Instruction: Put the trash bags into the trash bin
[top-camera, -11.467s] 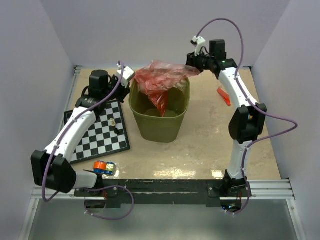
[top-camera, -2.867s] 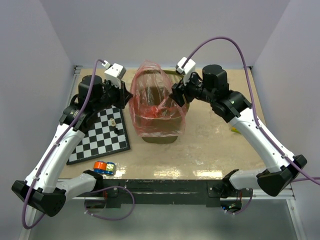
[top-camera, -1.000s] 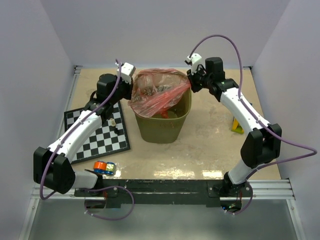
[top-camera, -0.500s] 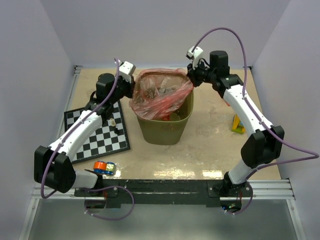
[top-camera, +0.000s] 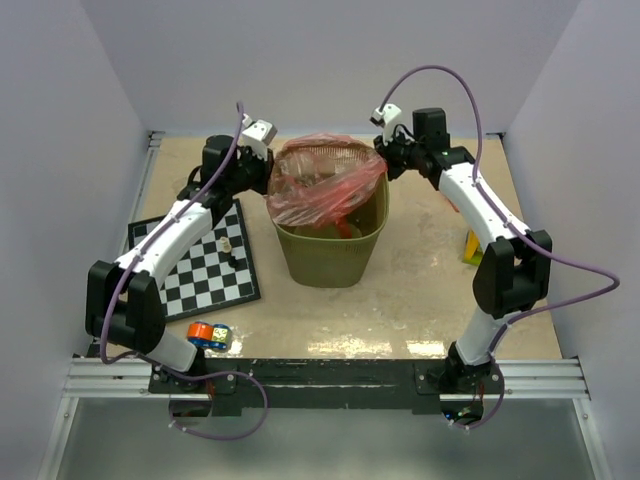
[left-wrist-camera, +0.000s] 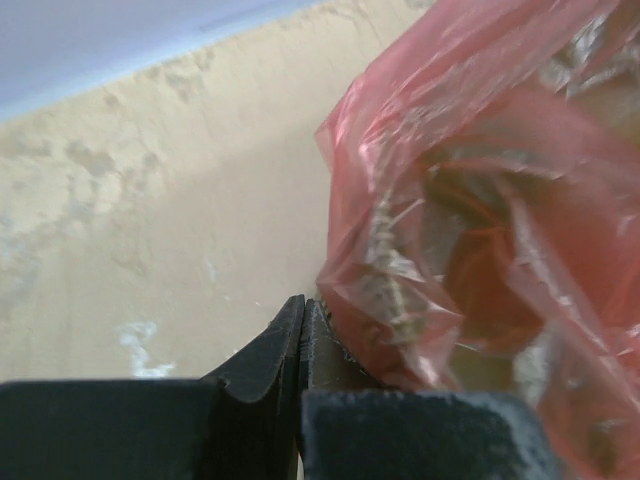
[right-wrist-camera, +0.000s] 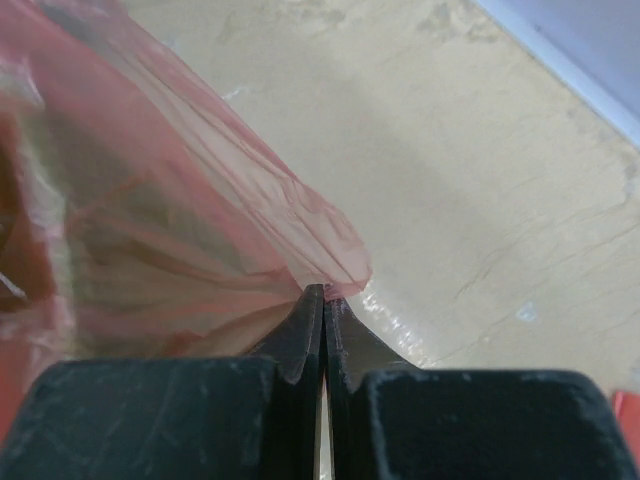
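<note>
The olive-green mesh trash bin (top-camera: 331, 250) stands at the table's middle back. A translucent red-pink trash bag (top-camera: 325, 180) is stretched over its mouth and sags inside. My left gripper (top-camera: 266, 172) is shut on the bag's left edge at the bin's left rim. In the left wrist view the closed gripper (left-wrist-camera: 302, 303) pinches the film (left-wrist-camera: 470, 230). My right gripper (top-camera: 384, 160) is shut on the bag's right edge at the bin's right rim. In the right wrist view the closed gripper (right-wrist-camera: 323, 292) pinches a corner of the film (right-wrist-camera: 200, 230).
A checkerboard (top-camera: 196, 262) with small pieces lies left of the bin. An orange and blue toy block (top-camera: 208, 335) sits near the front left. A yellow and green block (top-camera: 471, 247) lies right, by the right arm.
Both grippers now hold the bag. The left gripper moved right, closer to the bin's rim. The bag's front edge has risen over the bin.
</note>
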